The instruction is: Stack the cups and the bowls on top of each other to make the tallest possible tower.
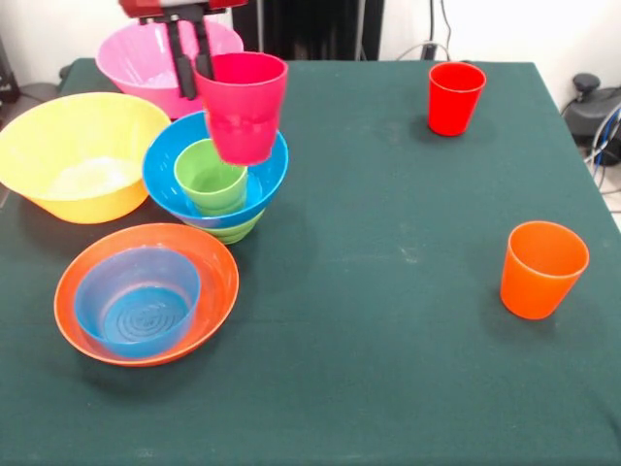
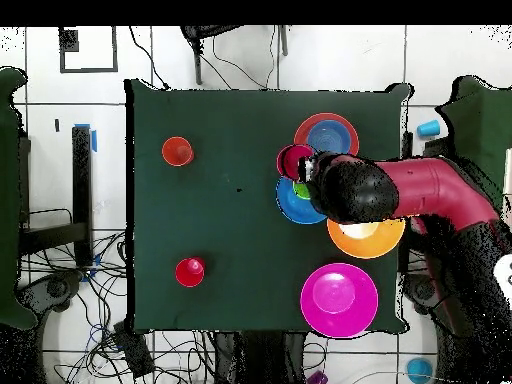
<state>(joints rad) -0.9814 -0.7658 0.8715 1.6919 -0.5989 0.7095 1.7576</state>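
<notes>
Near edge, front cam: I see shallow orange-red bowl (image 1: 146,291) w/ small translucent blue bowl (image 1: 138,299) nested inside, ringed bottom showing, nothing else in it. Orange cup (image 1: 543,269) upright, alone, well apart on the other side. Mid-table: tower (image 1: 217,184) = small green bowl (image 1: 231,230) at base, wide blue bowl (image 1: 165,175) on it, light green cup (image 1: 209,176) upright inside the blue. Beside it, big yellow-orange bowl (image 1: 82,153); contents I can't make out. Gripper (image 1: 191,68) is clamped on rim of magenta-pink cup (image 1: 242,105), one finger inside, one outside; cup upright, held over blue bowl, just beside green cup. Far: big pink bowl (image 1: 146,60), red cup (image 1: 454,97) upright.
</notes>
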